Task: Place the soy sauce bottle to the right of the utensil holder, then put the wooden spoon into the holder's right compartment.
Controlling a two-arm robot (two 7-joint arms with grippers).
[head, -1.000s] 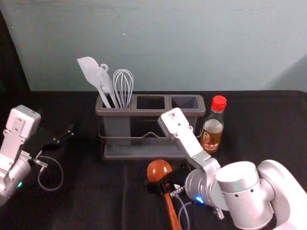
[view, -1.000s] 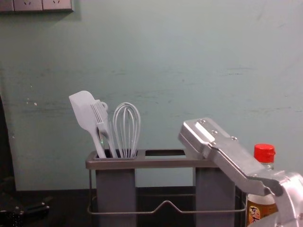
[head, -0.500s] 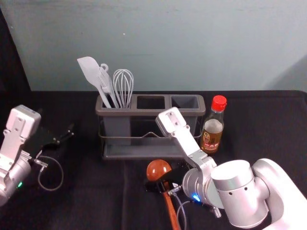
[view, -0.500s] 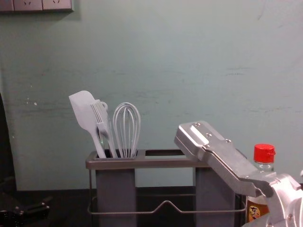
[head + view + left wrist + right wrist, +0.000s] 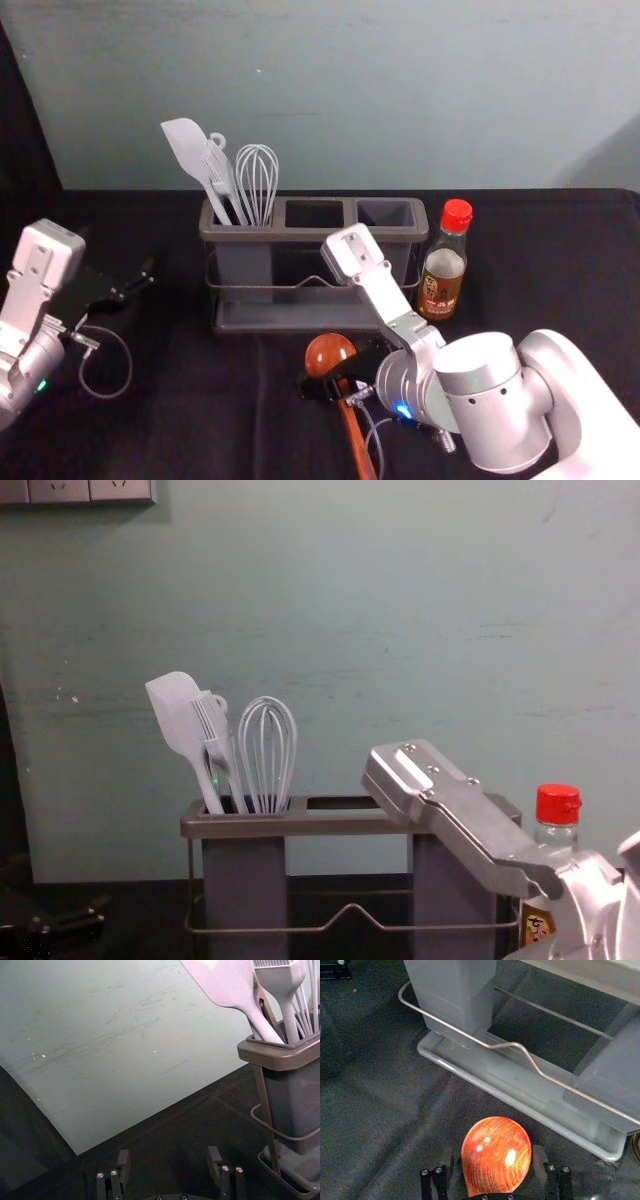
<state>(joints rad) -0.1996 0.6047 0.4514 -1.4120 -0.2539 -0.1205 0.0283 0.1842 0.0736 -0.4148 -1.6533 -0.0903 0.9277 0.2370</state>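
Head view, right claw (image 5: 340, 379), astride wooden spoon (image 5: 329, 353)

Glossy, grained wooden spoon (image 5: 495, 1152).

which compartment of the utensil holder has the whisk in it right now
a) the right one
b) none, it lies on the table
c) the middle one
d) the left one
d) the whisk stands in the left compartment of the utensil holder, beside the spatula
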